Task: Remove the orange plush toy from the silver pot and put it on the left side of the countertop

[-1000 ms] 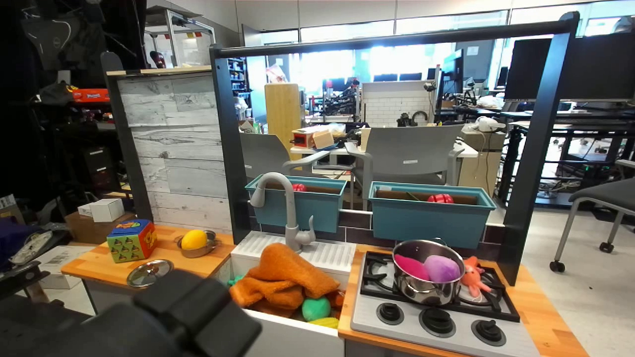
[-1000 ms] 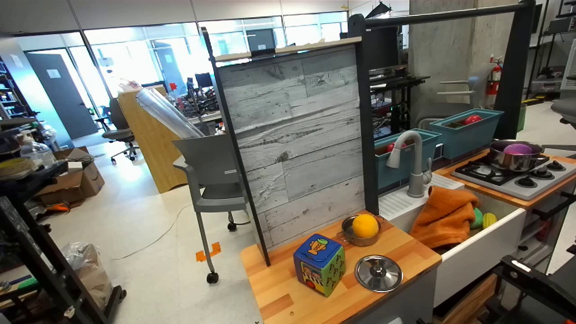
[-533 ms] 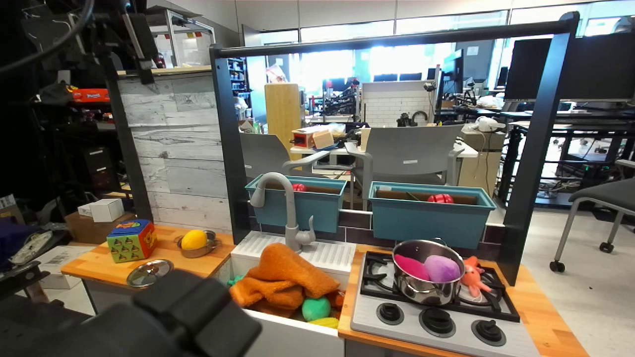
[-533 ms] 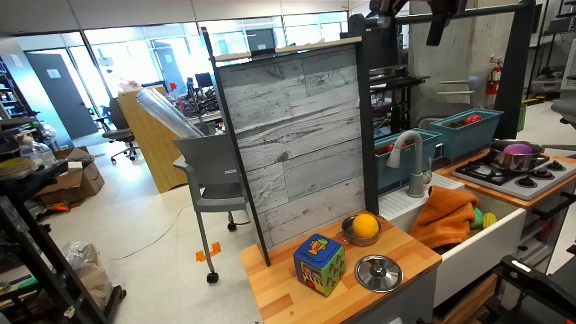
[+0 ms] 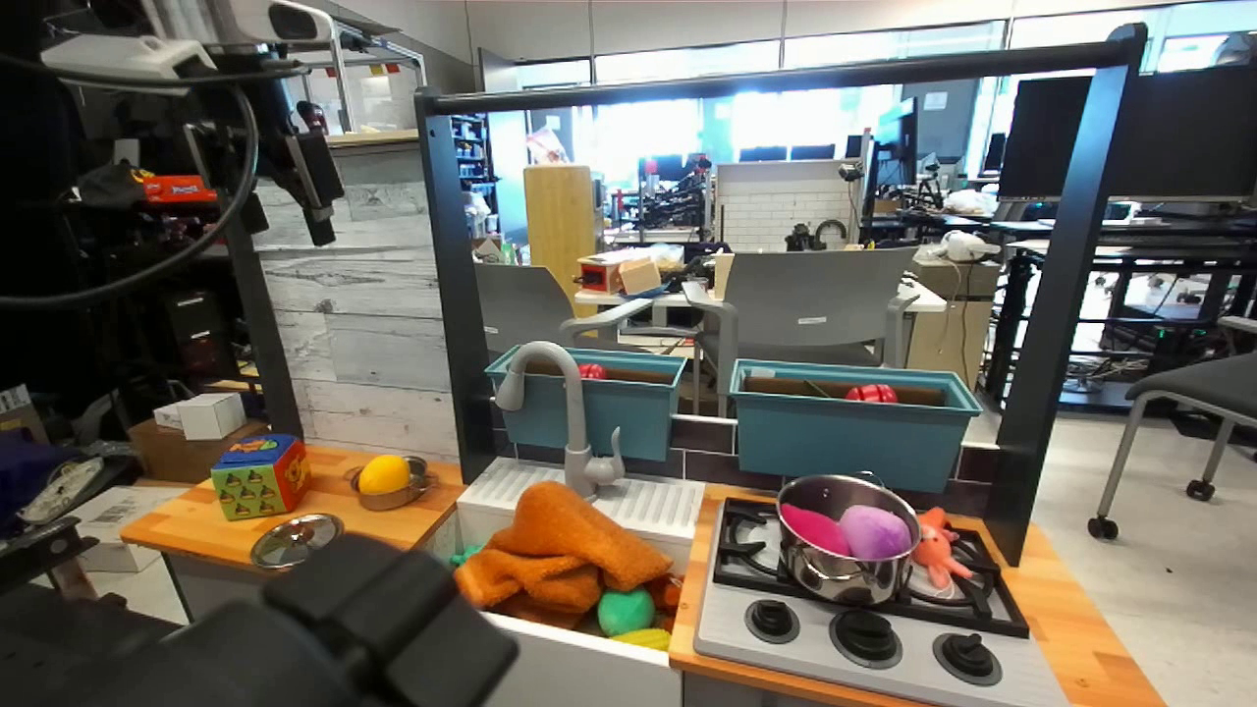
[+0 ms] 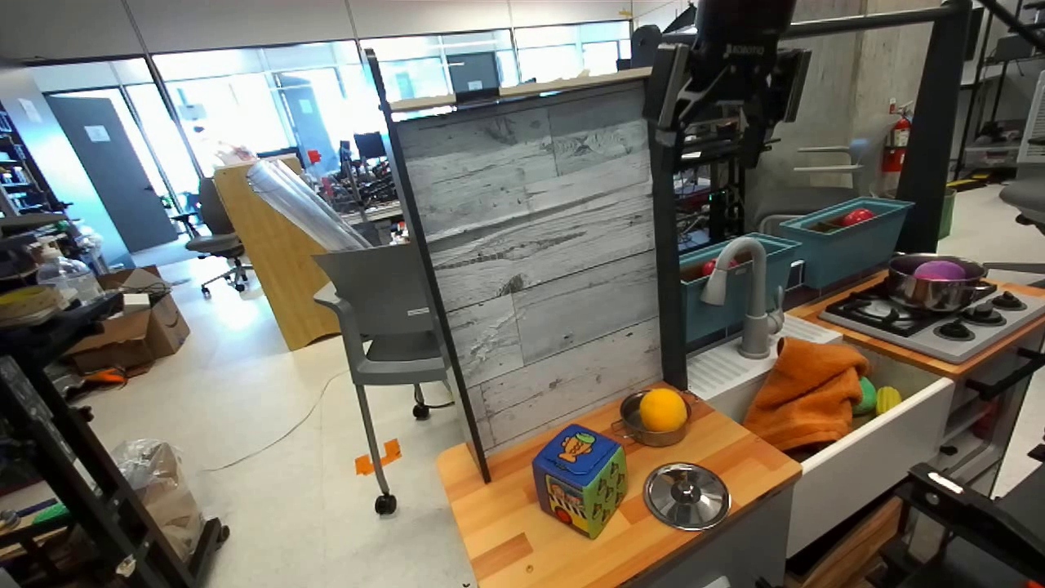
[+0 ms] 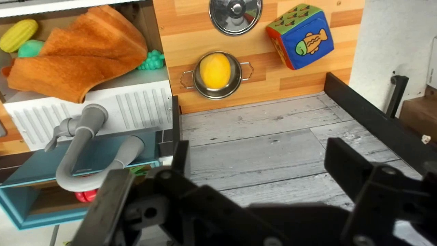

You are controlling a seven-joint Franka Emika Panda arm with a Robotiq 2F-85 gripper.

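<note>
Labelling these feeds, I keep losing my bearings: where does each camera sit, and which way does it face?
Wrist view: on the wrist, looking down on the countertop; the open gripper shows low in the picture.
Exterior view: facing the sink and stove from the front; gripper and arm at upper left.
Exterior view: nearer the toy cube, looking over it toward the grey panel; gripper at the top.
Both exterior views share the silver pot; all three show the orange cloth.

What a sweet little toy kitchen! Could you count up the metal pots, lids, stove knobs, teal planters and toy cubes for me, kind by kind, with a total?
Metal pots: 2
Lid: 1
Stove knobs: 3
Teal planters: 2
Toy cube: 1
Total: 9
</note>
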